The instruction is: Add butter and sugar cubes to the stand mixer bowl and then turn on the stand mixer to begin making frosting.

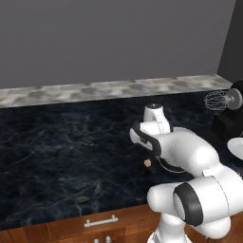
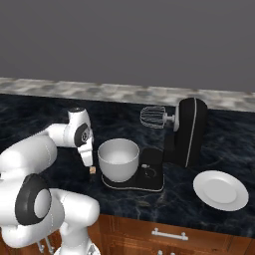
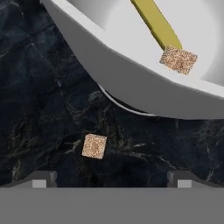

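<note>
Jaws: the gripper (image 3: 112,179) stood spread wide, its two dark fingertips (image 3: 43,178) far apart at the bottom of the hand view, with nothing between them.

Gripper position: in the right base view it (image 2: 87,160) hung at centre left, pointing down over the counter (image 2: 45,109), just left of the bowl; in the left base view it (image 1: 151,161) lay at centre right.

Stand mixer bowl: a pale, deep bowl (image 2: 118,159) sat on the mixer's base at the centre of the right base view; in the hand view its wall (image 3: 131,74) swept across the upper right.

Bowl contents: the hand view showed a yellow butter stick (image 3: 156,24) lying against the inner wall and one brown sugar cube (image 3: 178,60) touching the stick's lower end.

Loose cube: a second sugar cube (image 3: 94,146) lay on the dark marble counter in the lower centre of the hand view, outside the bowl and apart from it; it appeared below the gripper in both base views (image 2: 92,170) (image 1: 147,163).

Stand mixer: a black body (image 2: 187,132) stood right of centre in the right base view, head tilted up and back, its wire whisk (image 2: 153,118) raised above and to the right of the bowl.

Plate: a white plate (image 2: 220,190) lay on the counter at lower right of the right base view, near the mixer's base.
</note>
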